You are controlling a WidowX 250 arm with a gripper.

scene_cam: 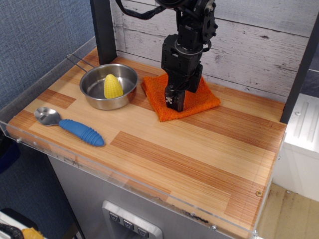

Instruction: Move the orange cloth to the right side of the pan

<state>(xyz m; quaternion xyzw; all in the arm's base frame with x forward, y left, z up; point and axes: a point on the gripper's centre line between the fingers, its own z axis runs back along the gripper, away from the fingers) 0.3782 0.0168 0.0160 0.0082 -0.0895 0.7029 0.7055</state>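
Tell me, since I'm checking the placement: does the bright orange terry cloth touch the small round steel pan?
Apart. The only view shows a strip of bare wood between the orange cloth and the pan.

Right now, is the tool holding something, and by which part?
The tool presses down on the orange cloth near its middle front; whether it pinches the fabric cannot be told.
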